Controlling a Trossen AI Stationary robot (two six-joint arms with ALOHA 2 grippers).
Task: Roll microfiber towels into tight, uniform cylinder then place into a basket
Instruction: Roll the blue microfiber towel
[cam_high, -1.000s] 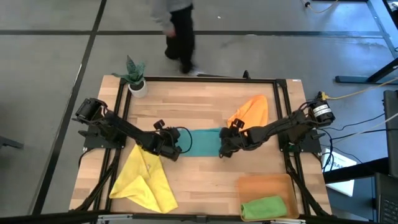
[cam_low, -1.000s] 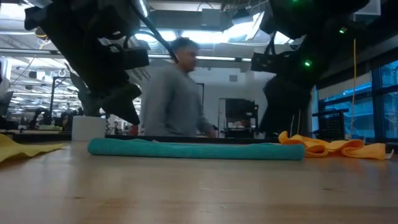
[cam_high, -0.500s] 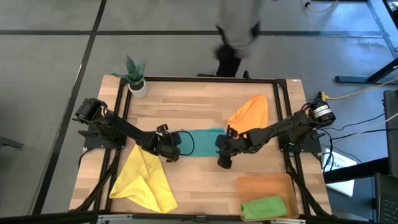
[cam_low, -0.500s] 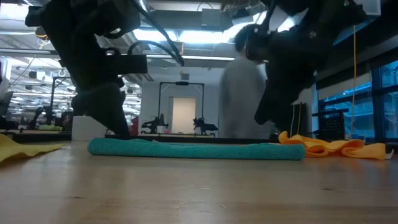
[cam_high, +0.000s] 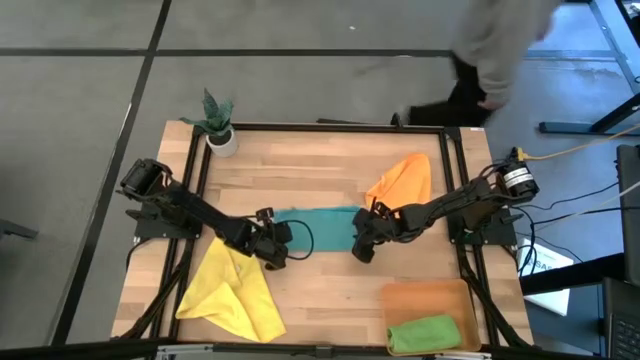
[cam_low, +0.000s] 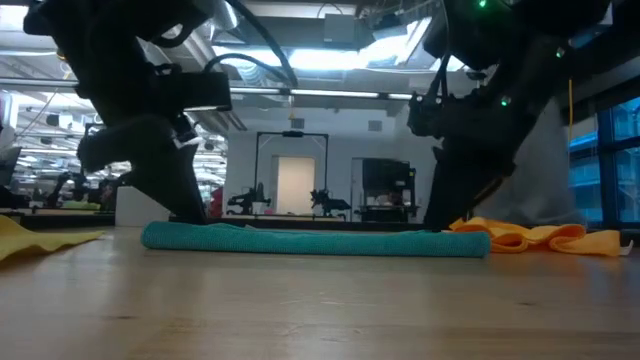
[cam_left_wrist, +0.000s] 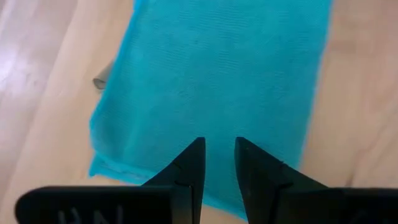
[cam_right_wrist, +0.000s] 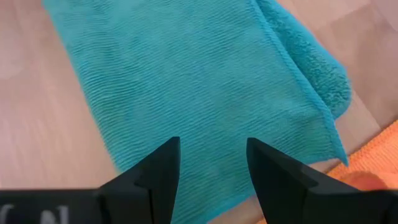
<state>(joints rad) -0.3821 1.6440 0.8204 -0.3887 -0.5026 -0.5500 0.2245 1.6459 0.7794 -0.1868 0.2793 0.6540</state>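
Observation:
The teal towel (cam_high: 320, 228) lies flat on the table as a folded band between my two grippers. My left gripper (cam_high: 276, 250) hovers at its left end with its fingers a narrow gap apart (cam_left_wrist: 217, 149). My right gripper (cam_high: 361, 247) is open over its right end (cam_right_wrist: 211, 152). The yellow towel (cam_high: 232, 292) lies crumpled at the near left and the orange towel (cam_high: 402, 180) at the far right. The basket (cam_high: 425, 295) stands at the near right with the rolled green towel (cam_high: 425, 333) in it. My left gripper points down at the teal towel's left end (cam_left_wrist: 186, 106); whether its fingertips touch the cloth I cannot tell. My right gripper points down at the towel's right end (cam_right_wrist: 205, 93); whether its fingertips touch the cloth I cannot tell.
A small white plant pot (cam_high: 221, 138) stands at the far left corner. A person (cam_high: 495, 50) walks on the floor beyond the table's far edge. Bare wood lies between the teal towel and the near edge.
My left gripper has moved a little toward the near edge, along the towel's left end. My right gripper has gone toward the near edge and come part of the way back. The teal towel has stayed where it was. The person has walked from left to right behind the table.

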